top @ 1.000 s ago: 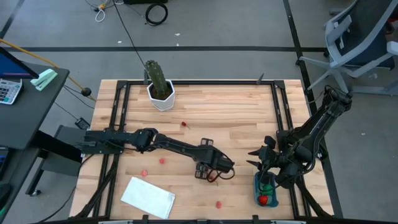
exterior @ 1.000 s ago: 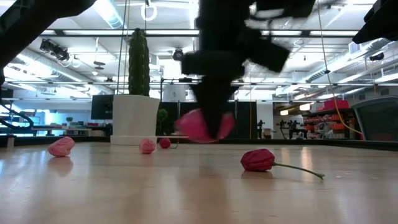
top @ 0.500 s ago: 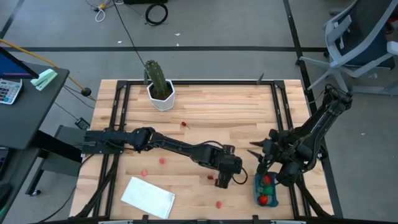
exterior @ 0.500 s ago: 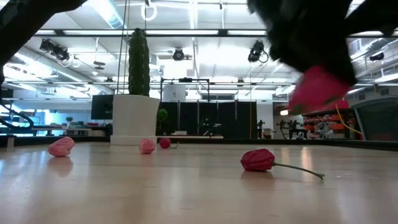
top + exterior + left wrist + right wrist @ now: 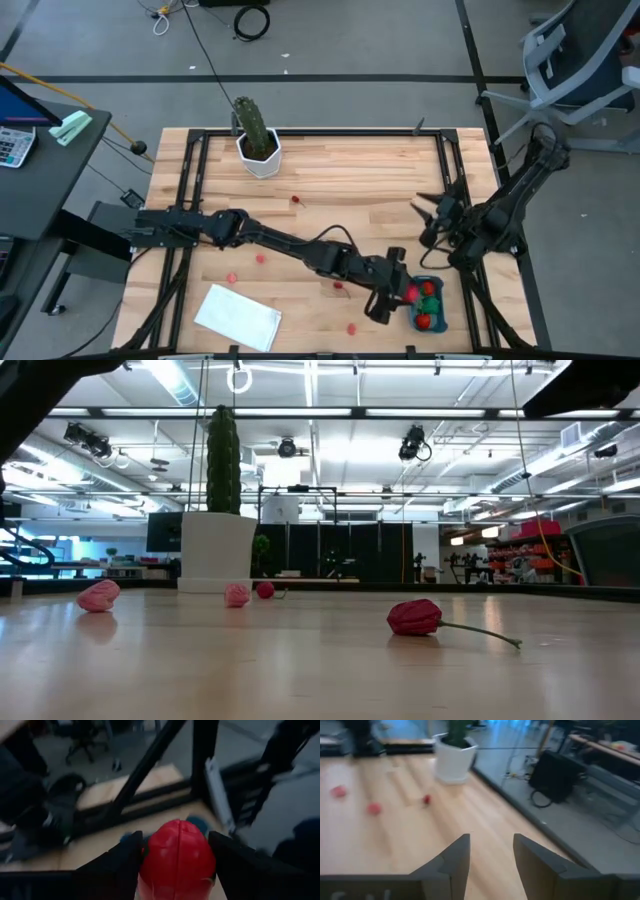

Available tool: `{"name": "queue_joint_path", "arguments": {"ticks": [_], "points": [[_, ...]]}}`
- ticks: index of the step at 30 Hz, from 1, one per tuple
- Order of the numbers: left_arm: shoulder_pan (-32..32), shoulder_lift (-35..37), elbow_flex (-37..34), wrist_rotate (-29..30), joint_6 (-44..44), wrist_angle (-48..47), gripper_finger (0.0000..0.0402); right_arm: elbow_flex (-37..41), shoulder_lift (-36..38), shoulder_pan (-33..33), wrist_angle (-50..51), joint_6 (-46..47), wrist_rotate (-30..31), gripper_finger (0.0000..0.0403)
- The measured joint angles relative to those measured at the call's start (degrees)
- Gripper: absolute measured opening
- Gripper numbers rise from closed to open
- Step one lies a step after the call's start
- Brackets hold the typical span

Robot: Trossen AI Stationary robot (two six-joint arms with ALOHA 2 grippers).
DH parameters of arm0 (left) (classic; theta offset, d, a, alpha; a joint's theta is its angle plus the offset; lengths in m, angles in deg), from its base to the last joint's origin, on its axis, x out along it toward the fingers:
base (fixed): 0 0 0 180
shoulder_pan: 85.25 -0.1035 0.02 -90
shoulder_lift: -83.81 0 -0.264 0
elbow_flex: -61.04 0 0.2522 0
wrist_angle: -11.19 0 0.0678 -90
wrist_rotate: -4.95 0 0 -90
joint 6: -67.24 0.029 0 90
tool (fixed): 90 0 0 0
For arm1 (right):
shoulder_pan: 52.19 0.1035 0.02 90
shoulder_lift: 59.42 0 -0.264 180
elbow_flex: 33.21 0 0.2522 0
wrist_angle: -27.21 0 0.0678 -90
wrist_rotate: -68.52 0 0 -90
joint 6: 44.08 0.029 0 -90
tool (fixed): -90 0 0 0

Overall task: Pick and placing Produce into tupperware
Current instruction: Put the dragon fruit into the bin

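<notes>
Red toy fruit [image 5: 177, 855] is held tight between the fingers of the left gripper [image 5: 392, 292], as the left wrist view shows. A second ago this gripper was down near the middle of the table. Now it has been carried to the right, and it is right beside the left edge of the blue tub [image 5: 428, 303], at the near right of the table. So the fruit has been lifted and brought almost all the way. It looks like the next step is to let it drop in.

Inside the tub, some red pieces and one green piece [image 5: 430, 289] can already be seen.

On the near side, a small red piece [image 5: 352, 327] is left lying on the wood, and a white sheet [image 5: 237, 318] lies to the left. A little farther, a red fruit with a thin stem [image 5: 415, 617] is lying, and pink ones [image 5: 232, 278] are left too. These are not yet put away.

The right gripper [image 5: 433, 217] has been pulled back from the tub, toward the far right. Its fingers are spread apart and nothing is held.

Farthest away, a cactus in a white pot [image 5: 256, 139] is standing.
</notes>
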Motion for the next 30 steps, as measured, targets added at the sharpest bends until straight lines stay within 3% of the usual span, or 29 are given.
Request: {"name": "queue_joint_path", "arguments": {"ticks": [7, 13, 18, 22, 30], "points": [[1.02, -4.37, 0.05, -0.93, -0.42, 15.76, 0.0209, 0.00, 4.99, -4.86, 2.18, 1.32, 1.18, 0.0150], [0.53, -9.44, 0.02, -1.26, -3.67, 24.33, 0.0230, 0.00, 5.94, -5.03, 2.10, 1.17, 0.66, 0.0144], [-0.81, -14.15, 0.00, -2.94, -7.62, 32.69, 0.0216, 0.00, 5.94, -5.03, 2.08, 1.01, 0.61, 0.0141], [-1.66, -16.32, 0.00, -3.36, -11.07, 34.11, 0.0211, 0.00, 5.94, -5.03, 2.05, 1.01, 0.31, 0.0141], [-2.03, -18.05, 0.09, -3.62, -13.46, 33.16, 0.0245, 0.00, 5.92, -5.03, 1.93, 0.05, -0.02, 0.0139]]}}
